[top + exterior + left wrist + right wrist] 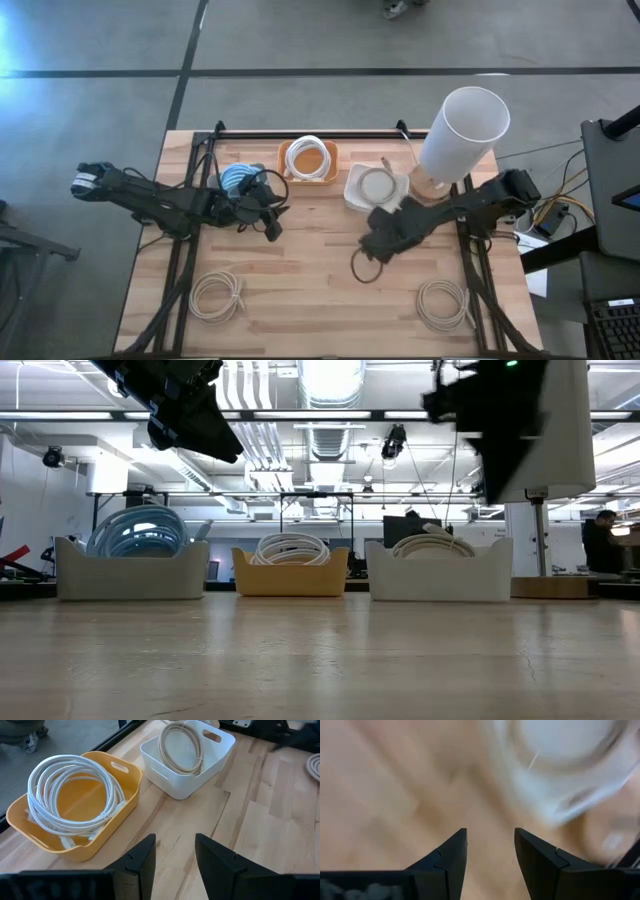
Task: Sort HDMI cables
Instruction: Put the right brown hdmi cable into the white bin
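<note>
The yellow bin (308, 161) holds a white coil (75, 792); the white bin (375, 187) just beside it holds a beige coil (181, 747). Left gripper (174, 865), fingers apart and empty, hovers near the yellow bin. Right gripper (490, 865), parted and empty, hangs beside the white bin.

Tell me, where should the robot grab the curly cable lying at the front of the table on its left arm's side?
The loose beige cable coil lies flat on the wooden table, so coming straight down from above seems best. Pinch across one side of the ring's bundled loops, with one finger inside the hole and one outside.
</note>
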Controlling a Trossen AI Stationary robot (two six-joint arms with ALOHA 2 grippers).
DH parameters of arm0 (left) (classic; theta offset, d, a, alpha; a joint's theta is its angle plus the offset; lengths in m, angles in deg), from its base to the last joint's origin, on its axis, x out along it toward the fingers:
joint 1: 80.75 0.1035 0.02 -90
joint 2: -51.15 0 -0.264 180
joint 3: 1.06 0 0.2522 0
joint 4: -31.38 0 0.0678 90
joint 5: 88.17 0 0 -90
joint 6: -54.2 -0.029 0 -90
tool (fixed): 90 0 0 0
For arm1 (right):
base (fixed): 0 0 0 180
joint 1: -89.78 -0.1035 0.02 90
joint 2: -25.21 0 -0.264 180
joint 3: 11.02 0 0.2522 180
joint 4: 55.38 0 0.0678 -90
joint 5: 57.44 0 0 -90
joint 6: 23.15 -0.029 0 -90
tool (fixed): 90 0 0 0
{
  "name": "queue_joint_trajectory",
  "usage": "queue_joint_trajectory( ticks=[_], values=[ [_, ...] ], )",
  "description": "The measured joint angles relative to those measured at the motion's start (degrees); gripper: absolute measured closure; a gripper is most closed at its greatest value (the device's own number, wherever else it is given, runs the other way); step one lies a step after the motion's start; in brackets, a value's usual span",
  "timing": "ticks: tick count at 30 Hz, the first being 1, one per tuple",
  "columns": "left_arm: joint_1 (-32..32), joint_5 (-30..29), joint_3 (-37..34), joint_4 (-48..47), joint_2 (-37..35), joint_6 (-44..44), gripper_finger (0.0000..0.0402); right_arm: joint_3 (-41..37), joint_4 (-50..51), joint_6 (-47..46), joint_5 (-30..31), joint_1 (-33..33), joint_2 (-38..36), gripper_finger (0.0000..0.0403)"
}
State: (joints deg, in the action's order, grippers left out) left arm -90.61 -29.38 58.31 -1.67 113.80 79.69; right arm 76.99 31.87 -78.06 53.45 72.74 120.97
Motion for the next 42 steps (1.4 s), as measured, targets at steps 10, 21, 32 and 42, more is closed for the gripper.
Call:
queue_joint_trajectory(
  ticks=[10,21,32,42],
  values=[
    [0.0,0.0,0.0,0.0,0.0,0.0,0.0262,-3.2,0.1,-14.6,-17.9,-10.4,0.0,0.0245],
    [0.0,0.0,0.0,0.0,0.0,0.0,0.0262,-4.3,-0.4,-38.8,-21.6,-17.7,0.0,0.0246],
    [0.0,-0.5,0.0,0.0,0.0,-0.8,0.0262,-8.2,-14.9,-64.9,-22.9,-30.1,0.0,0.0245],
    [0.0,-0.5,0.0,0.4,0.0,-0.3,0.0262,-21.3,-35.6,-70.8,-22.3,-33.3,0.0,0.0257]
  ],
)
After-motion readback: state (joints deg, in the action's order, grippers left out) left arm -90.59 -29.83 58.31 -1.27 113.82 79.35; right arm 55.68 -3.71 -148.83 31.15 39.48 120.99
